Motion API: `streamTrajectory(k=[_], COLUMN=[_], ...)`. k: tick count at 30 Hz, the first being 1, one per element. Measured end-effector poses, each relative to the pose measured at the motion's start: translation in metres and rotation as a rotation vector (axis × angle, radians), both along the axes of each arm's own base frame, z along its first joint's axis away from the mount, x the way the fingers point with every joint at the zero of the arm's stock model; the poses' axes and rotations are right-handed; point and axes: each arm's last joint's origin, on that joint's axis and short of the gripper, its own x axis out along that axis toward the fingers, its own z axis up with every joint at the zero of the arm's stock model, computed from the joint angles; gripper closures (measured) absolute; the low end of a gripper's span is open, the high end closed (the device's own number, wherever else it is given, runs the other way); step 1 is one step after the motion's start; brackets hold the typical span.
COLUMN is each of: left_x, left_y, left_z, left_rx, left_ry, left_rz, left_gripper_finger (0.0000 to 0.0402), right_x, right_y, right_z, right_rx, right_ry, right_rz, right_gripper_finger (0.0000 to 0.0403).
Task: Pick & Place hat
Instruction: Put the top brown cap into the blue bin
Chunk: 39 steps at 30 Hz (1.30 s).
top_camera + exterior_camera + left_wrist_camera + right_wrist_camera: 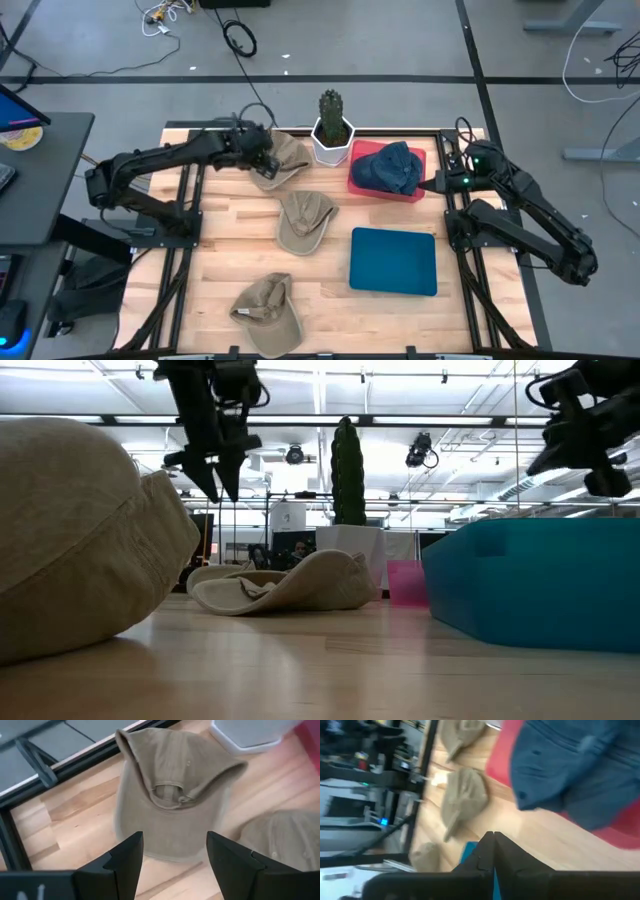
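Three khaki hats lie on the wooden table: one at the far left, one in the middle and one near the front edge. A dark blue hat rests in the red tray. My left gripper hangs open well above the far khaki hat. My right gripper is shut and holds nothing, in the air beside the red tray's right edge, with the blue hat ahead of it.
A cactus in a white pot stands at the far edge between the far hat and the red tray. A teal tray sits at the near right. Black frame rails run along both table sides.
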Motion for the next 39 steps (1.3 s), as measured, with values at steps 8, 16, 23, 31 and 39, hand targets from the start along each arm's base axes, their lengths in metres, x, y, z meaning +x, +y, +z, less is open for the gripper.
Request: streamTrajectory(k=[8, 16, 23, 31, 39], left_x=[-0.024, -0.039, -0.033, -0.024, -0.022], left_y=[0.051, 0.075, 0.094, 0.111, 0.119], left_z=[-0.001, -0.001, -0.028, -0.063, -0.080], left_rx=[-0.089, -0.101, -0.205, -0.278, -0.309], left_ry=[-0.070, -0.107, -0.062, 0.031, 0.074], left_rz=[0.032, -0.024, -0.069, -0.090, -0.110], left_gripper_finger=[0.0179, 0.0179, 0.0179, 0.0179, 0.0179], right_x=[0.006, 0.007, 0.007, 0.007, 0.007], right_y=[-0.005, -0.005, -0.006, -0.006, -0.006], right_z=[0.009, 0.010, 0.011, 0.011, 0.011], right_rx=[0.012, 0.014, 0.006, 0.028, 0.044], right_ry=[-0.135, -0.156, -0.159, -0.162, -0.165], right_rz=[-0.022, 0.000, -0.006, -0.018, -0.027], right_gripper_finger=[0.0384, 0.0317, 0.0257, 0.0228, 0.0227])
